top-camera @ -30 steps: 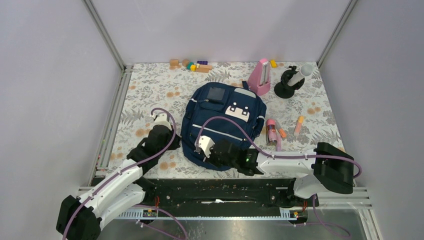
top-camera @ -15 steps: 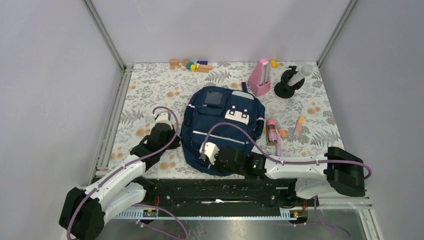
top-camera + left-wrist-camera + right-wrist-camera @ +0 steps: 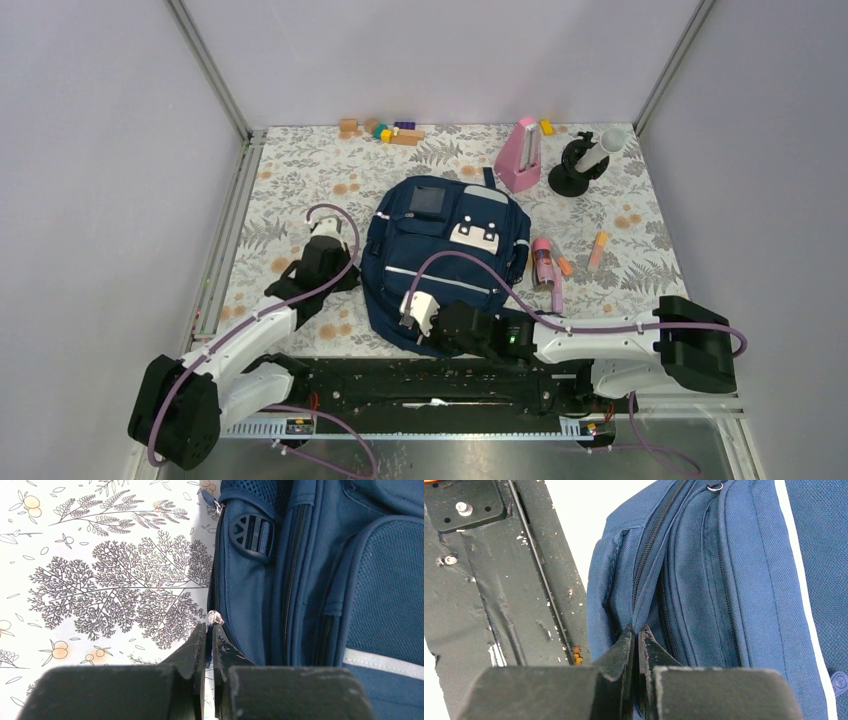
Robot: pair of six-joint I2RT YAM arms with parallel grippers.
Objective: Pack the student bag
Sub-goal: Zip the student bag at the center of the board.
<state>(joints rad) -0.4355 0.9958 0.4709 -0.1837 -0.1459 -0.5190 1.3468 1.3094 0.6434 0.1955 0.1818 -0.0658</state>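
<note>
Student bag (image 3: pixel 445 255) lies flat mid-tabletop (image 3: pixel 300 180), long axis running near to far, carry handle at the far end.

Left fingers (image 3: pixel 196 647) sit at the bag's left side seam. They are pressed together, apparently on a thin blue tab hanging from the silver zipper pull (image 3: pixel 215 617), which shows just past the tips.

Right fingers (image 3: pixel 621 647) are at the bag's near end, pinched together on the fold of fabric beside the zipper track (image 3: pixel 651 545). The track runs straight away from these tips.

Judgement: the left arm has the pull, and the right anchors the near end. The opening stroke has to follow the seam, away from the right-hand pinch.
</note>
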